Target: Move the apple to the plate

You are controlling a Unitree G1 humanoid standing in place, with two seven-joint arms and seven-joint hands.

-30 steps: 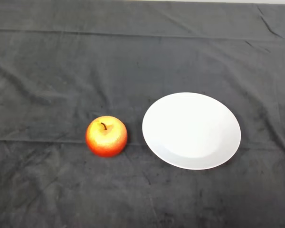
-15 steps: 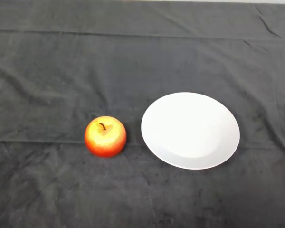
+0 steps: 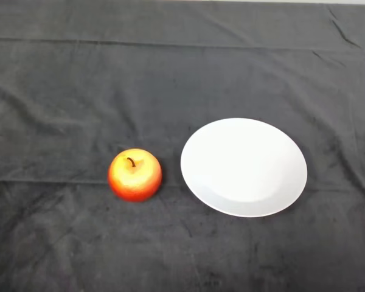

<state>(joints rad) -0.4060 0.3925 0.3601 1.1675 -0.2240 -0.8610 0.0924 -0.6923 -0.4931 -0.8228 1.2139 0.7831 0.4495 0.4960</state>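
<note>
A red and yellow apple with a dark stem stands upright on the dark cloth, left of centre. A white round plate lies just to its right with nothing on it. A narrow strip of cloth separates the apple from the plate's left rim.
The dark cloth covers the whole table and has folds and wrinkles across it. The table's far edge runs along the top of the view.
</note>
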